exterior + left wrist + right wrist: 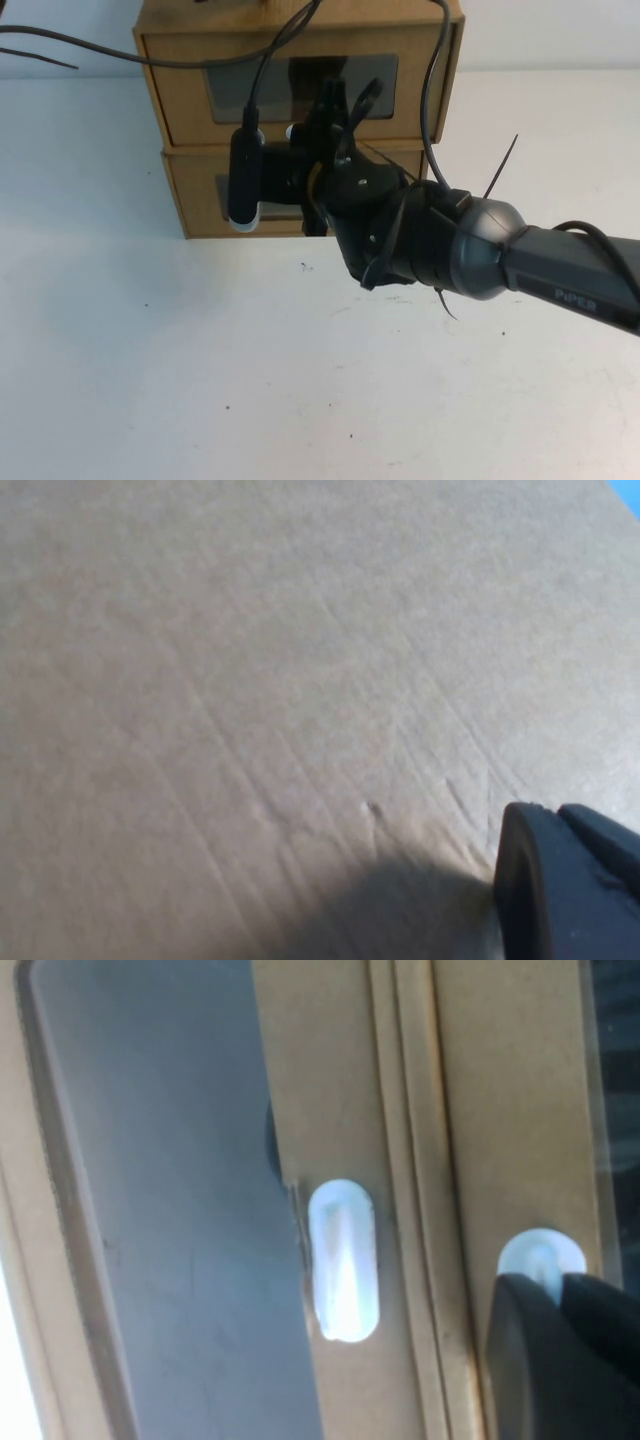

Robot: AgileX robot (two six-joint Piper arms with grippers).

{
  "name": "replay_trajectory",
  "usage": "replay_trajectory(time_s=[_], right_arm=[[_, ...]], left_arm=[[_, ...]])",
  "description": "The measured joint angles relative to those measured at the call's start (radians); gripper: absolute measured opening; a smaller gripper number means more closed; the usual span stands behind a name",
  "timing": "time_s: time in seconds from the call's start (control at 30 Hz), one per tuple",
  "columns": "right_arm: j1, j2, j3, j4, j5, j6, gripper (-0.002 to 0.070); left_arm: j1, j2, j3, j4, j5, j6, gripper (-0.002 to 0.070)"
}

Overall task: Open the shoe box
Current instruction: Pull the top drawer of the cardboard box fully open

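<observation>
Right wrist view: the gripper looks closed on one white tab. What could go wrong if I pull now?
1. The right gripper holds only part of the white pull tab; it may slip off or tear the tab.
2. The shoe boxes stand stacked, so a pull could drag or tip the stack instead of sliding one open. The left gripper is close against bare cardboard, but whether it braces the stack is unclear.

Left end effector (568,885) sits close to a creased brown cardboard surface (250,680)
</observation>
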State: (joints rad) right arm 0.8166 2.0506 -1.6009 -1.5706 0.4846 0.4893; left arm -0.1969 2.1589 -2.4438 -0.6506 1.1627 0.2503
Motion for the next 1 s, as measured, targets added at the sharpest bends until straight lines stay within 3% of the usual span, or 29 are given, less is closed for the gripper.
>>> replay_trajectory(time_s=[0.43,1.0], right_arm=[[0.027,-0.083,0.041,0.25,0.051,-0.135,0.0006],[0.086,-0.169,0.117,0.37,0.115,-0.153,0.0004]], left_arm=[[-0.003,-0.002,0.0,-0.014,0.045,-0.017,-0.0005],[-0.003,-0.002,0.0,-0.003,0.051,-0.019,-0.0005]])
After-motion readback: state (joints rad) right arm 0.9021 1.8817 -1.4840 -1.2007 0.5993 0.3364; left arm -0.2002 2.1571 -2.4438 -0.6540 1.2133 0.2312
